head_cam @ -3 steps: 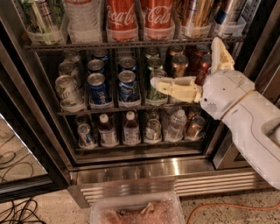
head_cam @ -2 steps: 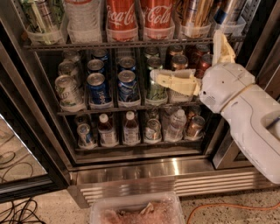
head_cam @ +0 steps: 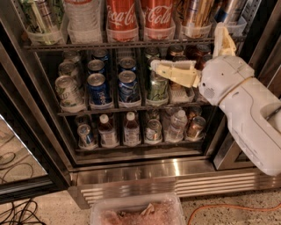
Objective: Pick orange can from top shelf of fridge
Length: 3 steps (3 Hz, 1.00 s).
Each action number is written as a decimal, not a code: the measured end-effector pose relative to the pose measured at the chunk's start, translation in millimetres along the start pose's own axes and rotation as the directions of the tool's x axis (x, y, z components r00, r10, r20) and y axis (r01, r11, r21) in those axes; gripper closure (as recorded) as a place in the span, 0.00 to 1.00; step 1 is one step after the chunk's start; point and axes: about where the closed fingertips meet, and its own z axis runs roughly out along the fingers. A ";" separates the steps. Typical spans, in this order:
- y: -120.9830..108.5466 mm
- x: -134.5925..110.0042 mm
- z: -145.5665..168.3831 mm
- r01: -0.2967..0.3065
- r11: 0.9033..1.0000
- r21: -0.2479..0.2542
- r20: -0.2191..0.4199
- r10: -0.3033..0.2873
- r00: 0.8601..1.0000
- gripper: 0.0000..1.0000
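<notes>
The orange can point(head_cam: 196, 13), shiny orange-gold, stands in a clear tray at the right of the top shelf point(head_cam: 88, 45), just right of two red Coca-Cola cans point(head_cam: 139, 16). Only its lower body shows; the lid is cut off by the picture's top edge. My gripper point(head_cam: 186, 46) is in front of the fridge point(head_cam: 145, 175) at the level of the middle rack, below and slightly left of the orange can. It is open: one cream finger point(head_cam: 172, 72) reaches left across the middle rack and the other point(head_cam: 223, 40) points up toward the top shelf's right end. Nothing is held.
The middle rack holds blue Pepsi cans point(head_cam: 128, 84), green cans and dark brown cans point(head_cam: 178, 52). Small bottles point(head_cam: 131, 128) and cans fill the bottom rack. The glass door point(head_cam: 17, 145) stands open at left. A plastic tub point(head_cam: 136, 212) and an orange cable point(head_cam: 232, 207) lie on the floor.
The arm has risen, lifting the gripper from the middle rack's lower half toward the top shelf's edge. The cans have not moved.
</notes>
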 end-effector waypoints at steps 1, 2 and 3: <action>-13.1 -3.3 4.2 0.011 1.000 0.027 0.011 -0.011 1.000 0.00; -29.2 -7.3 5.6 0.036 0.998 0.057 0.016 -0.037 0.999 0.00; -29.0 -7.4 5.9 0.042 0.997 0.057 0.016 -0.043 0.999 0.00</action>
